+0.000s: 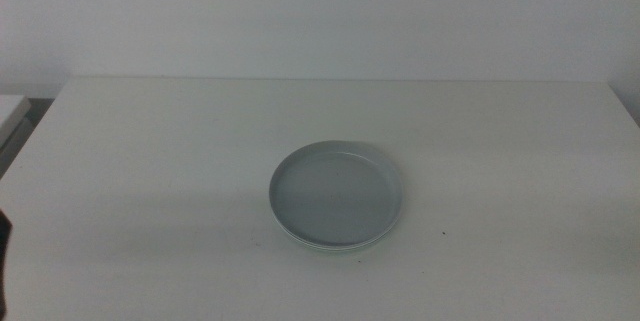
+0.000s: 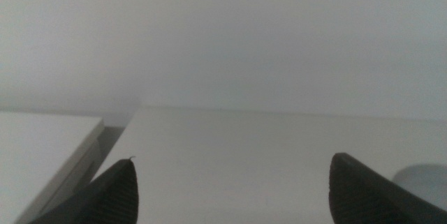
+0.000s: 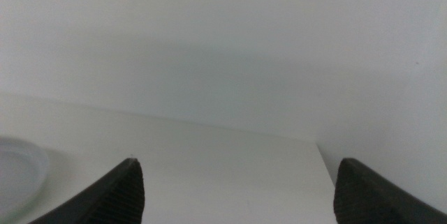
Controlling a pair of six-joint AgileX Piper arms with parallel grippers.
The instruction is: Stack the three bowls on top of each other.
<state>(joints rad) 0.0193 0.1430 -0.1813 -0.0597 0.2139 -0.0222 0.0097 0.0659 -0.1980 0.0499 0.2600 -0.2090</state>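
The grey bowl is sitting atop a stack, apparently two paler rims beneath it, just right of the frame's centre on the white table. Left gripper and right gripper are moving, jaws spread wide, holding nothing.

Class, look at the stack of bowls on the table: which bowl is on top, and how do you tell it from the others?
The grey bowl is on top: its whole inside shows, while only a pale rim of the stack peeks out beneath its near edge.
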